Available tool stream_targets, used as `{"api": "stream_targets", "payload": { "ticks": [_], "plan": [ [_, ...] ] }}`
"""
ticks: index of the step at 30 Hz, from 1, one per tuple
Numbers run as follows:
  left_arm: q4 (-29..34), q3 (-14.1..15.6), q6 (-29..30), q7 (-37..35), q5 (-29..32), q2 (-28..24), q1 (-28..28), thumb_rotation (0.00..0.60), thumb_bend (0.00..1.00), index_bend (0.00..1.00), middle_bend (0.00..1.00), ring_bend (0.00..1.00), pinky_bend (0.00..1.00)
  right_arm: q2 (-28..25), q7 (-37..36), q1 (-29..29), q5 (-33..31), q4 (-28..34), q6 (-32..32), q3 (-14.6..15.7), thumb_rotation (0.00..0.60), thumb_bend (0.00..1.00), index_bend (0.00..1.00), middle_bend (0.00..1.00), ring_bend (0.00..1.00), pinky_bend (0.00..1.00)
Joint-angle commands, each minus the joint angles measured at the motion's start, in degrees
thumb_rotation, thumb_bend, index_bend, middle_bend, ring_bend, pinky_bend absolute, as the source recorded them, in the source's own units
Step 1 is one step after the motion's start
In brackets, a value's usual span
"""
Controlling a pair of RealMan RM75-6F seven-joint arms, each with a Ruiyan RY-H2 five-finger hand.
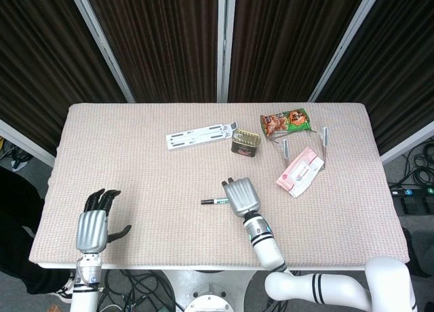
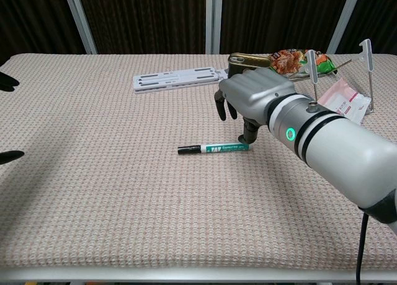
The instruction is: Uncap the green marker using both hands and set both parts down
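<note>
The green marker (image 2: 218, 149) lies flat near the table's middle, its black cap (image 2: 188, 150) pointing left; the head view shows the marker (image 1: 214, 201) too. My right hand (image 2: 251, 98) hangs over the marker's right end, fingers pointing down and apart, holding nothing. Its thumb (image 2: 250, 135) reaches down close to the marker's right tip; whether it touches is unclear. In the head view the right hand (image 1: 242, 197) covers that end. My left hand (image 1: 95, 224) stays at the front left, fingers spread and empty, far from the marker.
Behind the marker stand a tin can (image 1: 245, 143) and a white flat rack (image 1: 201, 135). A snack bag (image 1: 286, 121), a metal stand (image 1: 324, 141) and a pink wipes pack (image 1: 300, 171) sit at the back right.
</note>
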State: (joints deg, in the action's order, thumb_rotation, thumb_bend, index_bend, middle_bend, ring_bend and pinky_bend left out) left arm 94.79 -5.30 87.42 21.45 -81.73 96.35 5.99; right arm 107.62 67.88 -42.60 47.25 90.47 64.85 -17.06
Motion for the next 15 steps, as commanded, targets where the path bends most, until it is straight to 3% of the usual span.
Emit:
{"api": "stream_targets", "payload": {
  "ticks": [1,15],
  "plan": [
    [-0.04,-0.24,-0.30,-0.09,0.40,0.06,0.20,0.600,0.00,0.20,0.20,0.11,0.13,0.94,1.36,-1.00,-1.19,-1.08,1.54,0.75,0.600,0.15,0.45,0.42,0.63,0.79],
    [-0.61,0.07,-0.87,0.17,1.36,0.43,0.53,0.600,0.00,0.20,0.20,0.11,0.13,4.46,-4.39,-3.05,-2.56,-8.60,1.68,2.69,0.600,0.15,0.53,0.47,0.62,0.79]
  ]
}}
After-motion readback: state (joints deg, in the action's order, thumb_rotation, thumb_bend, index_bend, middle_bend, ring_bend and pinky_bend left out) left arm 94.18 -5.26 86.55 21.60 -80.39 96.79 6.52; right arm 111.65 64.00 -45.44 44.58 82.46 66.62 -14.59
